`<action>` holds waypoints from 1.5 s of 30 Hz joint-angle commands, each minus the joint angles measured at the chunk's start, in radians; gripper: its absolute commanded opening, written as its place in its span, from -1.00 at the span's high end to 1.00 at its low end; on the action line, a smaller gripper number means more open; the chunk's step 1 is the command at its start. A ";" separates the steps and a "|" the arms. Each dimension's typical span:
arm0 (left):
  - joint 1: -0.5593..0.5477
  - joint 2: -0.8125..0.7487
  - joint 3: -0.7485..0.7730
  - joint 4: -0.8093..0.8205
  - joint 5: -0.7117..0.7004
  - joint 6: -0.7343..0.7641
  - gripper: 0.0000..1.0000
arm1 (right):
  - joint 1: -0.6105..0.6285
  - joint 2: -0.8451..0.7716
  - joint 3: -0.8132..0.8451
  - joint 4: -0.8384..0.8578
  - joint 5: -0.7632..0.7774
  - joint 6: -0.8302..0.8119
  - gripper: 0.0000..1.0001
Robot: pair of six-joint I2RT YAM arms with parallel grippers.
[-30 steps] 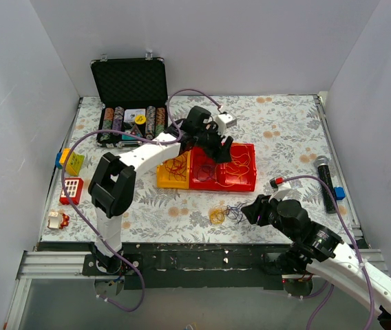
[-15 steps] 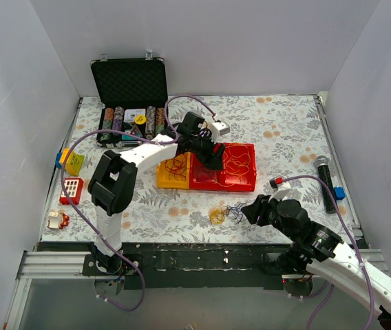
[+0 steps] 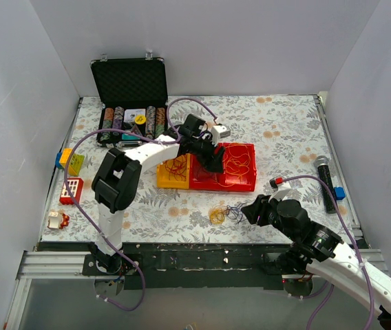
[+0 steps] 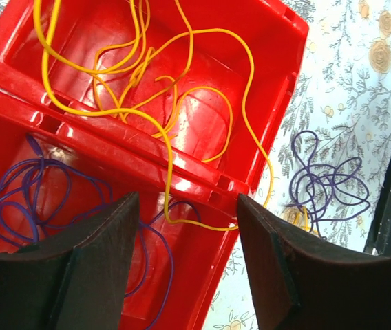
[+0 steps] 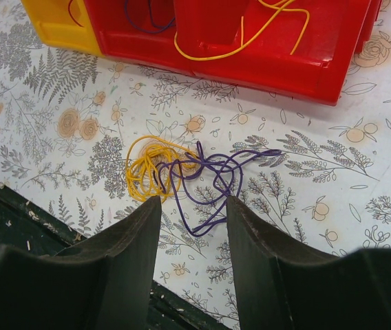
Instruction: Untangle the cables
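At the near edge, the right gripper (image 5: 191, 206) is held open and empty just above the small tangle of thin yellow and purple cables (image 5: 182, 175), apparently for a pick. Open floral-patterned surface (image 5: 361, 172) is offered to its right for drawing strands apart. Farther off, the left gripper (image 4: 185, 206) is poised open over the red plastic tray (image 4: 278, 89), where sorted yellow and purple strands (image 4: 182, 89) are kept; one yellow strand is draped over its rim.
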State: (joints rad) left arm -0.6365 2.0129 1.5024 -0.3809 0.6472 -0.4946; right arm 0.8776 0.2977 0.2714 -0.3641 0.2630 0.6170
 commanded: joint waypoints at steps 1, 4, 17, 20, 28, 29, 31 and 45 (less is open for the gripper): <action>0.006 0.004 0.024 0.013 0.038 0.016 -0.07 | 0.004 0.000 0.022 0.047 0.013 -0.010 -0.02; 0.006 -0.006 0.018 0.013 0.042 0.019 0.14 | 0.004 -0.003 0.020 0.045 0.015 -0.008 -0.02; 0.008 -0.063 0.012 0.007 -0.001 0.021 0.57 | 0.003 -0.002 0.009 0.054 0.007 -0.008 -0.01; 0.008 -0.068 0.009 0.001 0.006 0.024 0.90 | 0.003 -0.002 0.009 0.056 0.008 -0.006 -0.01; 0.006 -0.080 0.016 0.002 0.032 0.014 1.00 | 0.003 -0.002 0.009 0.053 0.010 -0.002 -0.01; 0.006 -0.083 0.024 0.002 0.032 0.011 1.00 | 0.004 -0.002 0.009 0.053 0.010 -0.002 -0.01; 0.006 -0.094 0.051 0.002 0.035 -0.007 1.00 | 0.003 -0.002 0.009 0.053 0.012 -0.003 -0.01; -0.091 -0.115 0.107 0.138 0.059 -0.131 1.00 | 0.001 0.009 0.011 0.060 0.027 0.001 -0.01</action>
State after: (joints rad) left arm -0.6838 1.9297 1.6169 -0.3050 0.7128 -0.6224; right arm 0.8776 0.3016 0.2710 -0.3485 0.2638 0.6182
